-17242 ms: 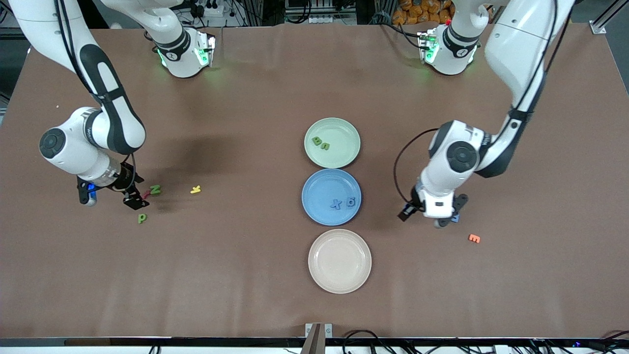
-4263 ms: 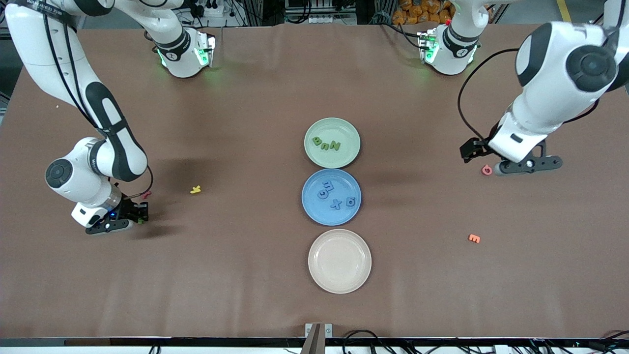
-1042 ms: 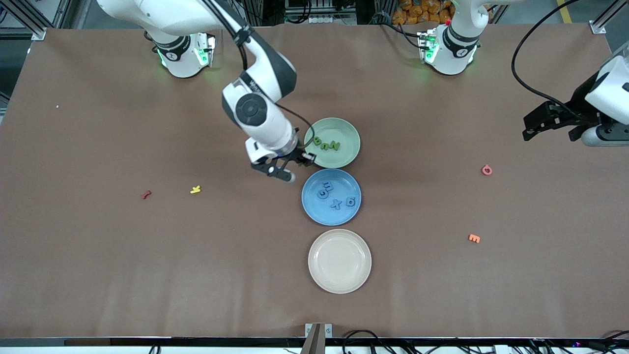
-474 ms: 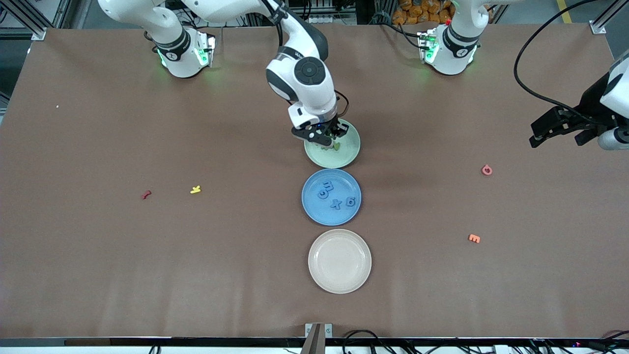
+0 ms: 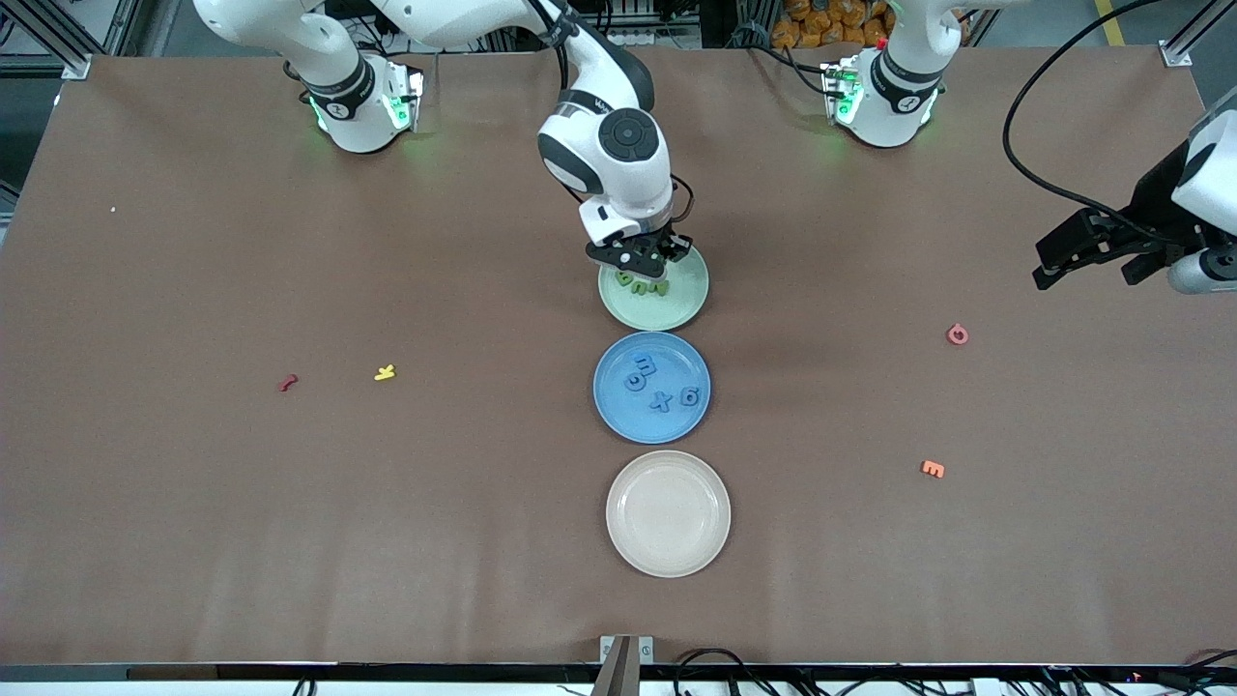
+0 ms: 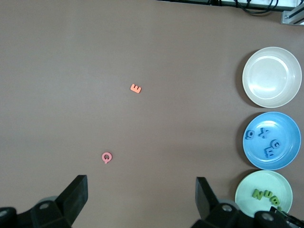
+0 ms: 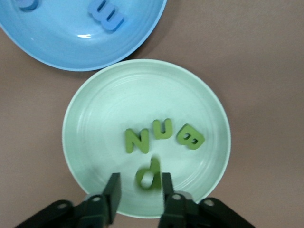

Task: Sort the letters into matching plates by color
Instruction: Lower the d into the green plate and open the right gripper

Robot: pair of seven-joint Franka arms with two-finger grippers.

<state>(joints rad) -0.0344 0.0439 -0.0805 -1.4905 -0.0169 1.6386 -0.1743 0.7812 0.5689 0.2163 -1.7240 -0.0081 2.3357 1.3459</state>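
Sorting nearly done; fourth green letter at release.
Front: blue plate (image 5: 652, 388) holds four blue letters (image 5: 660, 382); right gripper (image 5: 646, 257) over green plate (image 5: 676, 300). Left wrist: left gripper (image 6: 142, 202) waits, spread wide. Right wrist: jaws parted, green P (image 7: 148, 175) loose between them, three green letters (image 7: 163, 135) beside.

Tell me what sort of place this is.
Probably a robotics lab test bench: two arms bolted to a brown-covered table, cables and metal framing at its edges, and a staged sorting set of foam letters with three plates, green, blue and cream.
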